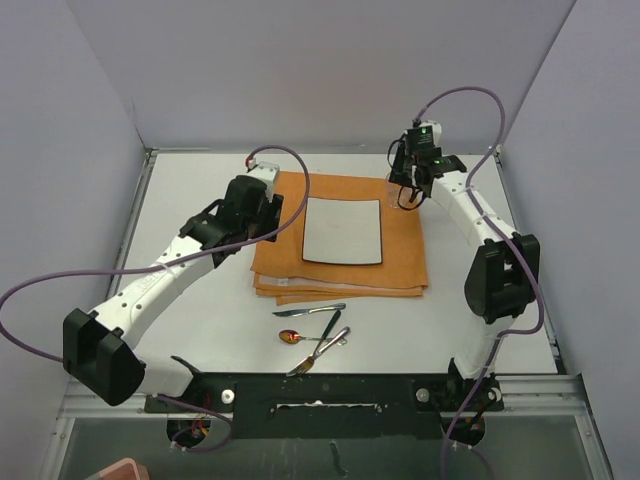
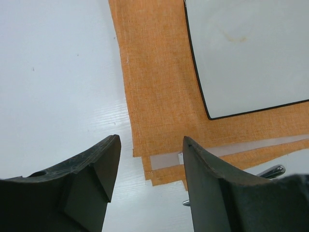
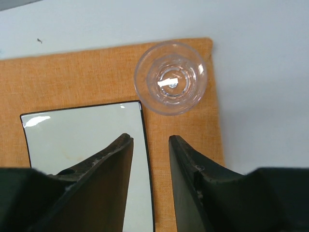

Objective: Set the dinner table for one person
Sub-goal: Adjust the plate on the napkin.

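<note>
Woven, perhaps linen cloth (image 2: 154,96); matte table (image 2: 58,72)

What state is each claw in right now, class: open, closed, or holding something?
Left claw: open, holding nothing, above the orange cloth's edge.
Right claw: open, holding nothing; the clear glass stands beyond its tips.

A square white plate (image 1: 344,230) with a thin black rim lies on a folded orange cloth (image 1: 405,255). A clear glass (image 3: 171,77) stands on the cloth at 2 o'clock from the plate. At 6 o'clock from the cloth lie a knife (image 1: 310,311), a spoon (image 1: 292,337) and a fork (image 1: 312,360), close together.
</note>
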